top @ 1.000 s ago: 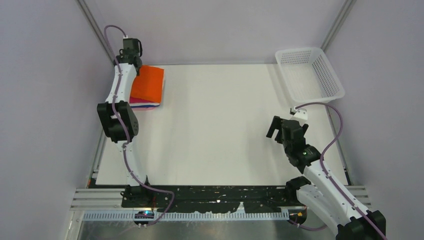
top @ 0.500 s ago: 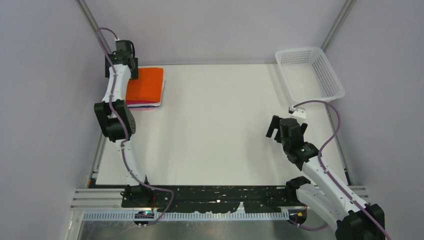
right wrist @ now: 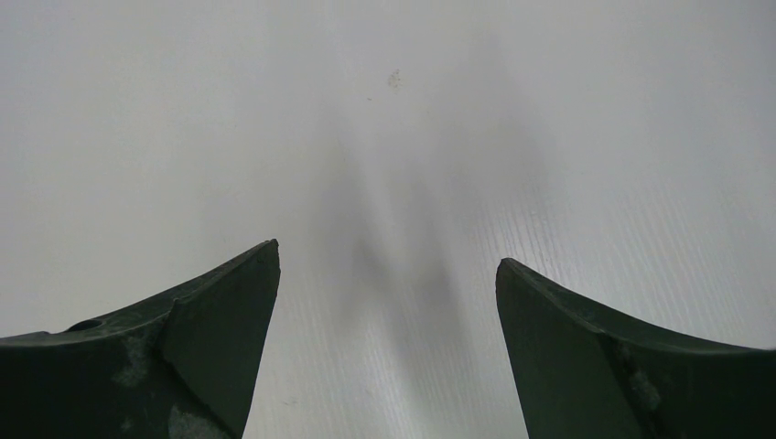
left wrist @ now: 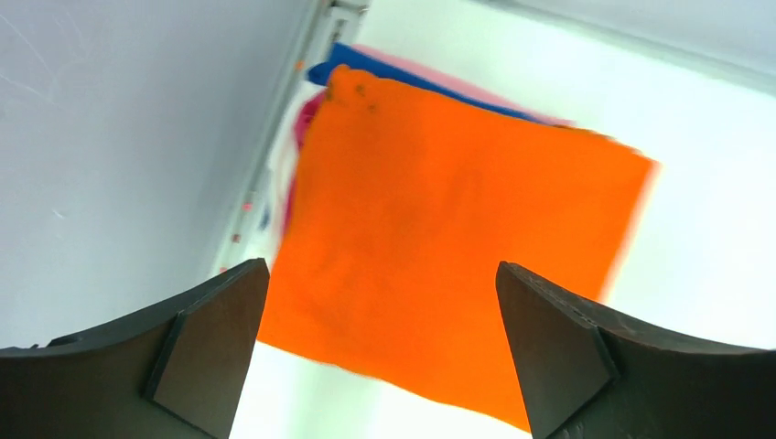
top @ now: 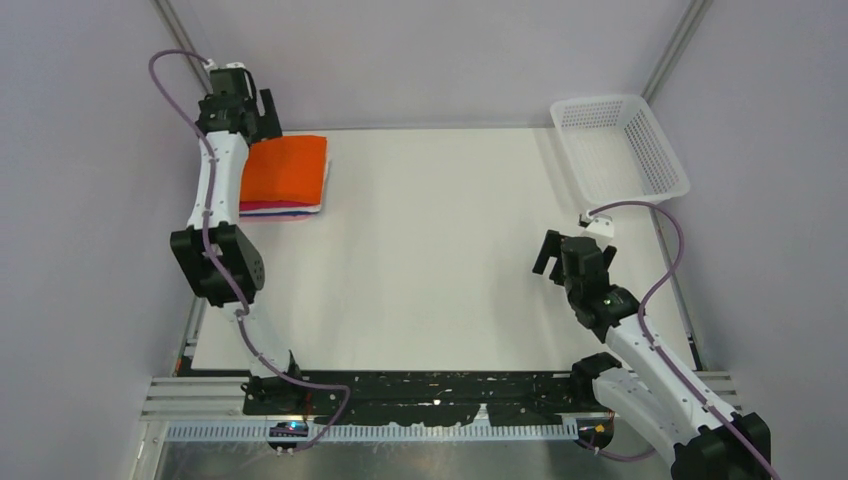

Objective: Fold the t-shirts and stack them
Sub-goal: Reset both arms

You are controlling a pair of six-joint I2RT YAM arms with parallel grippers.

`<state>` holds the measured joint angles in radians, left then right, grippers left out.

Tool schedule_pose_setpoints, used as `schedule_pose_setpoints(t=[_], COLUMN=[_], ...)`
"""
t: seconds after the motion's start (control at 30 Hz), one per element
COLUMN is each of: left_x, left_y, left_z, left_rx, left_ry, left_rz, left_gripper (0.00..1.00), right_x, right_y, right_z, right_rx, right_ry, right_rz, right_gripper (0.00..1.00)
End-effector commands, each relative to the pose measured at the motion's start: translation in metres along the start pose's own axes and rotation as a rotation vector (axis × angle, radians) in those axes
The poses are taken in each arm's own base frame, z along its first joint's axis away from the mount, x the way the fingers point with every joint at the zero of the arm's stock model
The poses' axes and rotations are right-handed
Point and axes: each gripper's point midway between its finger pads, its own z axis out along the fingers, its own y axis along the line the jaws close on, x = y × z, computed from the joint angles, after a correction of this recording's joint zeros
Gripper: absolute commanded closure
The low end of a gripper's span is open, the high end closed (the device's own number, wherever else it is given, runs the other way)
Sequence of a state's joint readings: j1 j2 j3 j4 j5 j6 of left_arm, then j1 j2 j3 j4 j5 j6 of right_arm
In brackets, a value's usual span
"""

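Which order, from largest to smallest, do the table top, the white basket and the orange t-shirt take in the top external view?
1. table top
2. white basket
3. orange t-shirt, partly hidden by the left arm

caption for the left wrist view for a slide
Open left gripper above the folded orange t-shirt topping the stack

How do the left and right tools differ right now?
The left tool hangs over the folded bright orange cloth t-shirt in the far-left corner; the right tool over the white table. The left arm is stretched out, the right arm bent. Both tools are open, holding nothing.
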<state>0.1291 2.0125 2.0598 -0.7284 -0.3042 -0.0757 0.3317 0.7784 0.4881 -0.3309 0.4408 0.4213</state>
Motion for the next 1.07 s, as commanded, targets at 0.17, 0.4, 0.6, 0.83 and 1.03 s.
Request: schedule_pose_setpoints(t=[0.17, 0.4, 0.6, 0.83, 1.03], left_x=[-0.009, 0.130, 0.247, 0.257, 0.259], left_y=[-0.069, -0.123, -0.141, -0.127, -0.123], left_z=[-0.139, -0.181, -0.187, -0.194, -0.197], left_rx=[0.452, 0.565, 0.617, 0.617, 0.629], left_ry=[-0.186, -0.152, -0.107, -0.146, -0.170], left_rz=[-0.303, -0.264, -0.207, -0.220, -0.228], left_gripper=[0.00, 0.00, 0.00, 0.00, 0.00], right_x=[-0.025, -0.024, -0.014, -0.008, -0.007], right_y=[0.016, 0.016, 0.010, 0.006, 0.007], right_z=[-0.014, -0.022, -0.024, -0.025, -0.024], right_rx=[-0.085, -0.115, -0.117, -0.125, -0.130], right_ry=[-0.057, -0.061, -0.078, -0.105, -0.113], right_rz=[0.058, 0.075, 0.103, 0.131, 0.134], right_gripper=[0.05, 0.05, 0.05, 0.05, 0.05])
